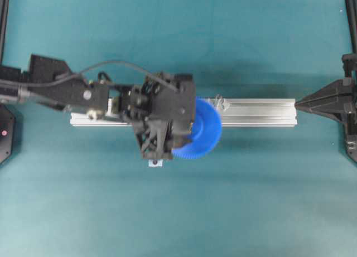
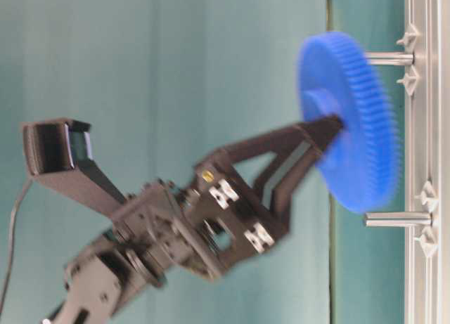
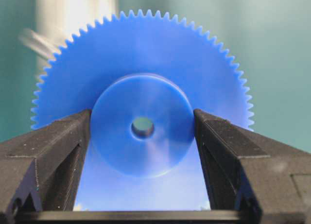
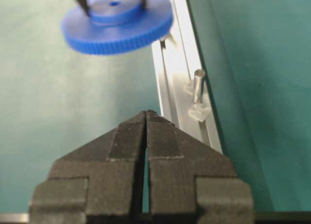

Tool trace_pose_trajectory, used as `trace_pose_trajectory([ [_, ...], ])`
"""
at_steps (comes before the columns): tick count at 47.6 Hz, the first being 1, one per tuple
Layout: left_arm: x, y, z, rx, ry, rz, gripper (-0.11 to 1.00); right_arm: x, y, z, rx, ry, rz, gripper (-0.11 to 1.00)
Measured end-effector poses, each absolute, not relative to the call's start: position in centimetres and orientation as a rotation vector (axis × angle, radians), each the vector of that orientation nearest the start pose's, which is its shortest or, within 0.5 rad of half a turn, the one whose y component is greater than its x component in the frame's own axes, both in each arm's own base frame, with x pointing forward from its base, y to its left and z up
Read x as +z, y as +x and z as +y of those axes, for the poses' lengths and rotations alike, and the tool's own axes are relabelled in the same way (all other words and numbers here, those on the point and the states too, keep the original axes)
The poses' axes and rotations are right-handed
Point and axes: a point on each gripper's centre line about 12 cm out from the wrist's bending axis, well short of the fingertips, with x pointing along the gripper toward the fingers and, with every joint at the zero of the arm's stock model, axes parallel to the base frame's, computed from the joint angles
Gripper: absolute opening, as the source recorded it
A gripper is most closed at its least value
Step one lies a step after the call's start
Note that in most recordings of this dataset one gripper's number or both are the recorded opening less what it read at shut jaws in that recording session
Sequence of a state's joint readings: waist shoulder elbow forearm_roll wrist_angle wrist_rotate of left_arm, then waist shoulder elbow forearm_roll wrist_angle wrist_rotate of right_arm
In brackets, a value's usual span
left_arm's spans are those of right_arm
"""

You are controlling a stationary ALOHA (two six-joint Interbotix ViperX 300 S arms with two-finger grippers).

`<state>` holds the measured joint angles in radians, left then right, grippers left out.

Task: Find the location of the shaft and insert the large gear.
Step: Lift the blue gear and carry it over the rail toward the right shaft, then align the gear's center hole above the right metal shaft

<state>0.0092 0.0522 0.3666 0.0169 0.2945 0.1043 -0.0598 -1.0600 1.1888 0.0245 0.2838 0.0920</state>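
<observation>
My left gripper (image 3: pixel 142 114) is shut on the raised hub of the large gear (image 3: pixel 141 78), a bright blue toothed disc. In the table-level view the large gear (image 2: pixel 351 120) hangs tilted a little off the rail (image 2: pixel 422 155), held by the left gripper (image 2: pixel 325 127). The shaft (image 4: pixel 198 85) is a thin clear-grey peg on a winged base on the rail. From overhead the shaft (image 1: pixel 219 103) stands just past the right rim of the large gear (image 1: pixel 205 130). My right gripper (image 4: pixel 147 112) is shut and empty. It rests at the rail's right end.
The silver rail (image 1: pixel 262 112) lies across the teal table. A second similar peg (image 2: pixel 397 218) stands further left along it, under my left arm in the overhead view. A tiny white tag (image 1: pixel 155 163) lies in front of the rail. The right gripper (image 1: pixel 298 105) points at the rail.
</observation>
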Motion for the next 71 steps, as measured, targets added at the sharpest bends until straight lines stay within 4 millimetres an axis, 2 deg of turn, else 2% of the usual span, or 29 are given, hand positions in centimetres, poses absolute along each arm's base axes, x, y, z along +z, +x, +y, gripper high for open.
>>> trace_pose_trajectory([
  [9,23.6,45.0,2.1,-0.027,0.197,0.68,0.71,23.6,17.0,-0.9,-0.076,0.128,0.406,0.01],
  [39,19.7,49.7,4.6,0.007,0.204,0.696,0.71,23.7,16.4,-1.1,-0.084,0.129,0.384,0.01],
  [49,19.1,50.0,5.7,0.026,0.194,0.707,0.71,23.6,16.4,-1.1,-0.087,0.129,0.385,0.01],
  [71,18.7,49.6,6.0,0.025,0.19,0.759,0.71,23.6,16.4,-1.2,-0.09,0.13,0.382,0.01],
])
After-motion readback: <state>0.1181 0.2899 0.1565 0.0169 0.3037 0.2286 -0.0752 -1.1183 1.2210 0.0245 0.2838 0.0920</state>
